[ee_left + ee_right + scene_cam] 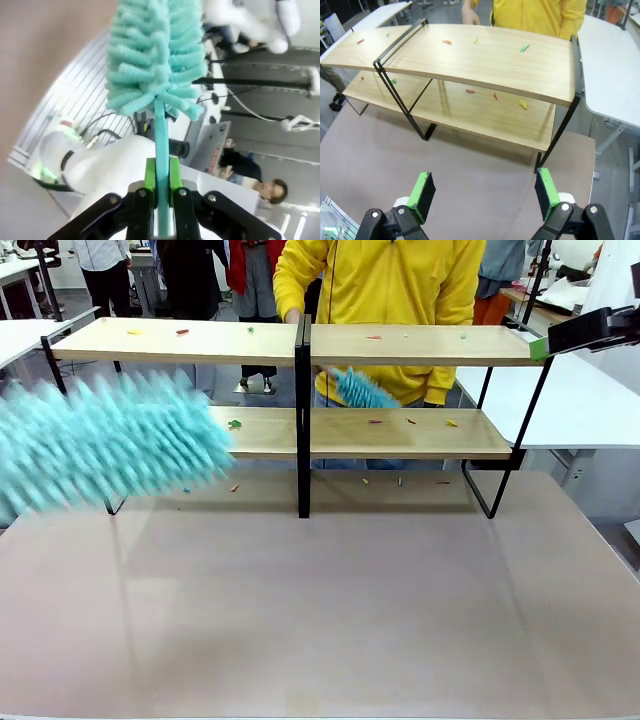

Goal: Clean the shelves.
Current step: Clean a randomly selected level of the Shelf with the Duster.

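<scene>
Shelves (420,345) stand across the 12 o'clock side of the tabletop (320,610). Two tiers of light-wood boards sit on a thin black frame, with the black centre post (303,420) near mid-span. In the right wrist view the shelves (485,60) run from 10 o'clock to 3 o'clock, seen from above.

Left end effector (161,170): green pads clamped shut on the thin teal handle (161,130) of a fluffy teal duster (155,55), whose head stands up toward 12 o'clock in the wrist view. In the front view the duster (110,445) is a wide blurred mass at 9 o'clock. It is in front of the left end of the lower board; contact with the board cannot be judged.

Right end effector (485,192): jaws spread wide, nothing between the pads. It hangs above the tabletop on the near side of the shelves' right half.

Scraps: small coloured bits are scattered on both boards.
- Top board: yellow (134,332) and red toward 10 o'clock, more right of the post.
- Lower board: one green (234,424) left of the post; red and yellow right of it.
- A few lie on the tabletop under the rack (235,488).

Person (390,280) in a yellow top stands behind the shelves at 12 o'clock. One hand (292,315) is at the top board's far edge by the post. A second duster (365,392), smaller and teal, shows between the tiers just right of the post.
</scene>
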Motion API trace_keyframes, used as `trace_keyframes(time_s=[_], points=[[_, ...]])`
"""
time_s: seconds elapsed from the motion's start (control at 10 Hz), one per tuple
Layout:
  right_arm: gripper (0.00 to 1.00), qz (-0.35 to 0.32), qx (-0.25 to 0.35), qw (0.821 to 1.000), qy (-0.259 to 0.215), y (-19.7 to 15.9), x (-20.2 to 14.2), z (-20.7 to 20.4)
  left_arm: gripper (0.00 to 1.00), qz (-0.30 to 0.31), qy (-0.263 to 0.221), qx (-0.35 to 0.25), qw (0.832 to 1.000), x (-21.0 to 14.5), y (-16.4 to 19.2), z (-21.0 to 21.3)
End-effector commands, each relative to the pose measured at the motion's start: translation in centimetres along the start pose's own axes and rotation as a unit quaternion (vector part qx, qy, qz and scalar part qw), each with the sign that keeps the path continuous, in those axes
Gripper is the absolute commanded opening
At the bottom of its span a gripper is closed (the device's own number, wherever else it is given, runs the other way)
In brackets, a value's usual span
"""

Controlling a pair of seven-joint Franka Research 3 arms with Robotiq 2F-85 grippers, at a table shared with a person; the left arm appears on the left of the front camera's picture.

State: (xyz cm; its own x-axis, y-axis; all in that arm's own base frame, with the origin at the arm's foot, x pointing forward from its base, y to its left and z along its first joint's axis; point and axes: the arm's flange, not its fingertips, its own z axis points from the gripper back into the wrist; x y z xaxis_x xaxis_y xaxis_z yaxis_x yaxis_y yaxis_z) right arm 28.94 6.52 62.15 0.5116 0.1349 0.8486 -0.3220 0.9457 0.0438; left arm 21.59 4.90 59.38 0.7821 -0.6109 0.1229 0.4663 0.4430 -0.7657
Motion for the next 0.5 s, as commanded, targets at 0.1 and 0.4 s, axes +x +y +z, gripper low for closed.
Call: trace_keyframes(time_s=[0.1, 0.4], points=[[1.0, 0.003, 0.003, 1.0, 0.0, -0.2, 0.0, 0.0, 0.12, 0.108, -0.055, 0.122, 0.985, 5.1, 3.7, -10.1], [1.0, 0.003, 0.003, 1.0, 0.0, -0.2, 0.0, 0.0, 0.12, 0.073, -0.003, 0.089, 0.993, 3.9, 3.8, -8.8]])
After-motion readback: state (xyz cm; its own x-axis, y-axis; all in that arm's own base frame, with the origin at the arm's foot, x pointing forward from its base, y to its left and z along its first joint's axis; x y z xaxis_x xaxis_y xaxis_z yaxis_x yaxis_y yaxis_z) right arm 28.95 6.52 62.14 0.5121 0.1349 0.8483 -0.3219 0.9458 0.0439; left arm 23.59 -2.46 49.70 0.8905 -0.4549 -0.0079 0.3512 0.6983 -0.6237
